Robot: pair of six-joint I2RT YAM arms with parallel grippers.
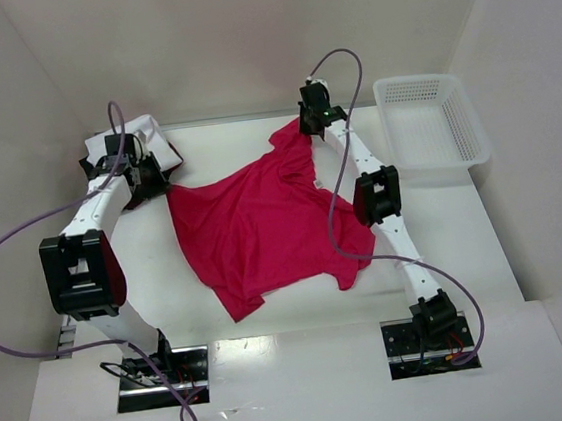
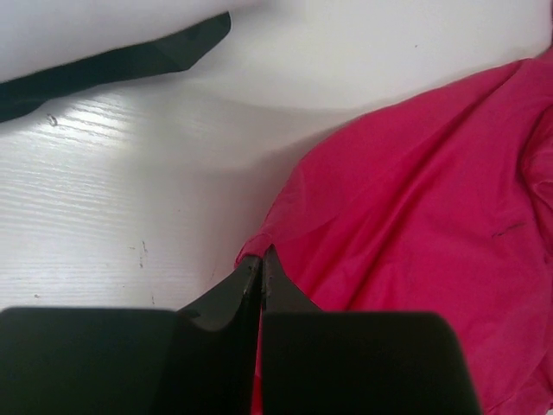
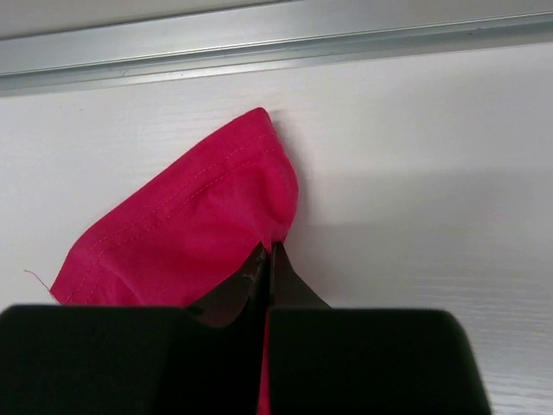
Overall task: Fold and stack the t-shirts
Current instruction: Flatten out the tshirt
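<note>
The red t-shirt [image 1: 262,222] spans diagonally: left hand [image 2: 261,262] clenched on its left corner, right hand [image 3: 266,256] clenched on its far corner.

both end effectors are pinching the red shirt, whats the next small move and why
Probably draw the left end effector and right end effector slightly apart: both are shut on edges of the red t-shirt, which lies rumpled between them, not flat enough to fold.

We can read no words, numbers or brands anywhere; a small white tag [image 1: 313,184] on the red t-shirt [image 1: 263,227], toward its one o'clock, is too small to read
</note>
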